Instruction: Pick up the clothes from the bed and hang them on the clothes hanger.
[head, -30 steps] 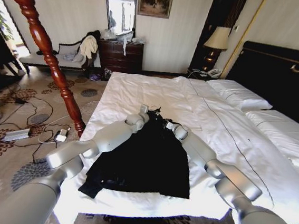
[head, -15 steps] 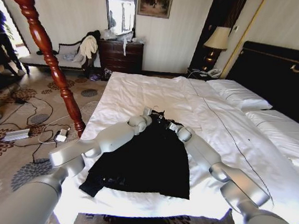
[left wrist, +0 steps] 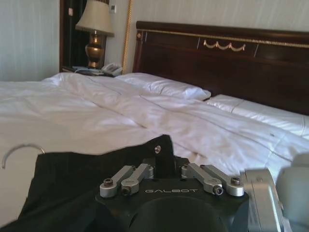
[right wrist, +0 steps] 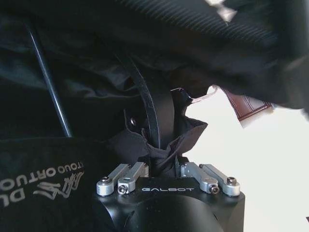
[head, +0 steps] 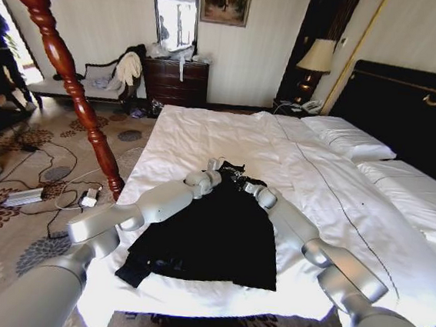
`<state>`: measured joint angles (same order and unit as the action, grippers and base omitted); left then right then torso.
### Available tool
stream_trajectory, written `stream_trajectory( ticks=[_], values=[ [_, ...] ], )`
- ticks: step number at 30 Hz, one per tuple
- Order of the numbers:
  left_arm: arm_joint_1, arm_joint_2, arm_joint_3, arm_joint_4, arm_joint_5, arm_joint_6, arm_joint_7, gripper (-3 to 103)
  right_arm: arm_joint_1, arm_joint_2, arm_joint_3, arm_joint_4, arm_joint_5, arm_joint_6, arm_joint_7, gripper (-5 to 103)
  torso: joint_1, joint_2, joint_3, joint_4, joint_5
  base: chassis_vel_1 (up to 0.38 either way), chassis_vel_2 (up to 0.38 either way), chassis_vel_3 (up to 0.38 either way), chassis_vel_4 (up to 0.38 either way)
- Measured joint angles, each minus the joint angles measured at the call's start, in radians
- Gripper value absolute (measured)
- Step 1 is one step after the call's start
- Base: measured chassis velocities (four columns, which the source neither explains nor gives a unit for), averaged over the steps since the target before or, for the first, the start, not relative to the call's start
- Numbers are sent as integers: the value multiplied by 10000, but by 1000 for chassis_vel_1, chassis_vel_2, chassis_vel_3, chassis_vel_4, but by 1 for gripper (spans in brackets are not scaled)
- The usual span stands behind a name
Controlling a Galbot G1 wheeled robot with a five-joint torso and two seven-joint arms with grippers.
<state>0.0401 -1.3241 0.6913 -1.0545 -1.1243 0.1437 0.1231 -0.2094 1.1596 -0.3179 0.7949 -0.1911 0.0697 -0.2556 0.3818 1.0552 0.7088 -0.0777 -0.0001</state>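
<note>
The black jacket (head: 215, 237) lies spread flat on the bed (head: 205, 135), near the bed's foot edge at about 6 o'clock in the head view, with its collar end pointing toward 12 o'clock. Both arms reach forward over it and meet at that collar end.

The left claw (head: 216, 166) sits at the jacket's top edge, at roughly 11 o'clock from the garment's middle. In the left wrist view the claw (left wrist: 164, 157) has its fingers drawn close together with a dark fold of the jacket (left wrist: 91, 179) standing up between them, and it is opening to let go of the fabric.

The right claw (head: 241, 180) is just beside the left one, at about 1 o'clock from the jacket's middle. The right wrist view shows the claw (right wrist: 164, 150) closed tight on a bunched fold of the jacket (right wrist: 72, 72).

A thin metal hook (left wrist: 19, 151) lies on the white sheet beside the collar.
</note>
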Motion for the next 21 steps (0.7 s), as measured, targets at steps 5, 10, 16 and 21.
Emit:
stream_trajectory(
  ticks=[5, 10, 16, 21],
  values=[
    [197, 217, 176, -96, 311, 69, -38, 42, 26, 17, 0, 41, 266, -16, 13, 22, 0, -1, 0, 0, 0, 0, 0, 0, 0],
    [220, 569, 220, -465, 738, 5, 16, 58, 24, -27, 29, 17, 318, -19, 14, 22, 0, 0, 0, -4, 0, 0, 0, 0, 0],
    [420, 1339, 121, -1316, 1154, -213, -12, 80, 4, -55, 97, -79, 319, 7, 41, 22, 0, -1, 0, 0, -1, 0, 0, 0, 0],
    [568, 1807, -239, -1835, 1423, -300, -107, 98, -46, -42, 198, -112, 283, 115, 157, 22, 0, 0, 0, -1, -1, 0, 0, 0, 0]
  ],
)
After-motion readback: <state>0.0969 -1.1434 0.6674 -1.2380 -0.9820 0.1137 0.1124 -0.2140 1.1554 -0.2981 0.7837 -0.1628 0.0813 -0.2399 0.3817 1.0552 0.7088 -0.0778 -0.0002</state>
